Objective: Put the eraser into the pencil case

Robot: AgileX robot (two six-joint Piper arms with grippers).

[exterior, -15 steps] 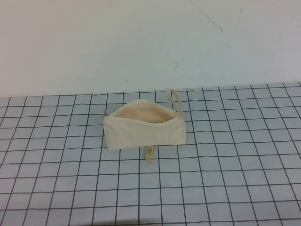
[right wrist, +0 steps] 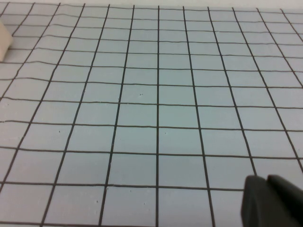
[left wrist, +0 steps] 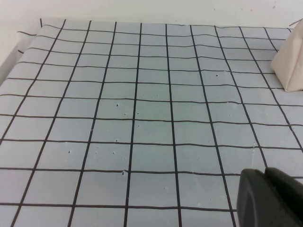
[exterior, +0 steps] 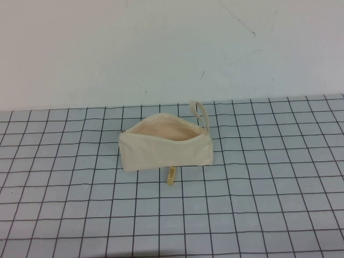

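The cream pencil case (exterior: 164,149) stands on the grid mat with its zip open upward, showing the peach lining. Its loop strap (exterior: 200,113) is at the far right end. The tiny pale-yellow eraser (exterior: 170,176) lies on the mat just in front of the case, about touching its lower edge. Neither arm shows in the high view. My left gripper (left wrist: 265,178) hovers low over bare mat, shut and empty, with a corner of the case (left wrist: 291,61) far ahead. My right gripper (right wrist: 266,182) is likewise shut and empty over bare mat, with a sliver of the case (right wrist: 4,40) at the view's edge.
The grey grid mat (exterior: 258,204) covers the table up to a white back wall (exterior: 161,48). In the left wrist view the mat's edge (left wrist: 19,42) shows against the white surface.
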